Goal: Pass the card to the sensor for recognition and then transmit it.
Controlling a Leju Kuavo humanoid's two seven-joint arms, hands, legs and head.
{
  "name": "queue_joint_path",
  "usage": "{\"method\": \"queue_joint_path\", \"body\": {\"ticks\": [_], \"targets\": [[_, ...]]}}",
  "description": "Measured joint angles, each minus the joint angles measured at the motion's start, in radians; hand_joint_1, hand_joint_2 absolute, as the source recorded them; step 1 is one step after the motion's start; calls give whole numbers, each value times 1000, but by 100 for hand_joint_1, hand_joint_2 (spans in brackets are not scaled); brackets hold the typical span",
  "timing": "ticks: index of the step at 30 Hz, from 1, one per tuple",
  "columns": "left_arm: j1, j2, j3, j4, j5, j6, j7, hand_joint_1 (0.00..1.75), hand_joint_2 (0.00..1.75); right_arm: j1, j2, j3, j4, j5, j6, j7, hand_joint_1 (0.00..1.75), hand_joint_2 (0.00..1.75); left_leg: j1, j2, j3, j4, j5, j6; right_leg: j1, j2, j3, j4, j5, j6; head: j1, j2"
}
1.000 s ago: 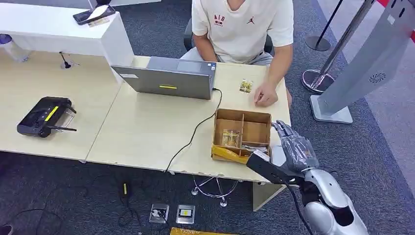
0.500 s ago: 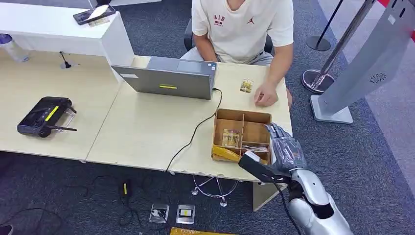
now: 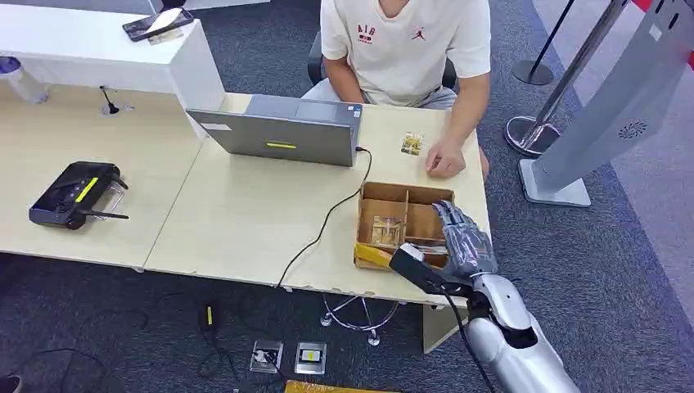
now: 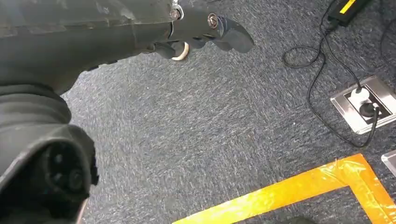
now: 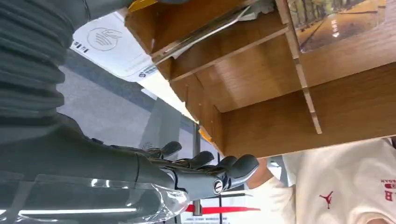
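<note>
A wooden divided box [image 3: 407, 190] stands near the desk's front right corner. A picture card [image 3: 384, 230] lies in its left compartment, with more cards in the front ones. My right hand [image 3: 462, 237] hovers over the box's right side, fingers spread, holding nothing. The right wrist view shows the right hand [image 5: 187, 172] beside the box wall [image 5: 261, 93], a card [image 5: 336, 21] inside, and a white pad with a contactless symbol [image 5: 114, 44] next to the box. Another card [image 3: 412, 144] lies on the desk by a person's hand [image 3: 444, 160]. My left hand [image 4: 205, 28] hangs over the carpet, holding nothing.
A seated person in a white shirt [image 3: 405, 45] faces me across the desk. A grey laptop [image 3: 282, 131] with a black cable [image 3: 323, 225] sits mid-desk, and a black controller [image 3: 75, 194] lies at the left. A grey stand [image 3: 606, 106] rises at the right.
My right hand has moved left and forward, from beside the box's right wall to above its right compartments. The person and the cards have not moved.
</note>
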Motion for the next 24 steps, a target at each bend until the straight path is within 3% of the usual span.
{"method": "queue_joint_path", "body": {"ticks": [12,14,15,16,17,24], "targets": [[0,0,-14,0,2,-8,4,0,0,-14,26,0,57,-4,-3,-5,3,175,0,0,0,0,0,0,0,0,0,0,0,0,0,0],[0,0,-15,0,5,-13,13,0,0,-14,26,0,62,-5,-3,-5,31,175,0,0,0,0,0,0,0,0,0,0,0,0,0,0],[0,-1,-15,0,5,-13,15,0,0,-14,26,0,65,-6,-2,-5,152,175,0,0,0,0,0,0,0,0,0,0,0,0,0,0],[0,-2,-16,0,5,-13,18,0,0,-14,26,0,68,-8,-2,-5,168,175,0,0,0,0,0,0,0,0,0,0,0,0,0,0],[0,-2,-18,0,5,-13,20,0,0,-14,26,0,70,-8,-1,-5,175,175,0,0,0,0,0,0,0,0,0,0,0,0,0,0],[0,-2,-19,-3,5,-12,20,0,0,-13,26,0,72,-12,9,-2,175,175,0,0,1,0,0,0,0,1,0,0,0,0,0,0]]}}
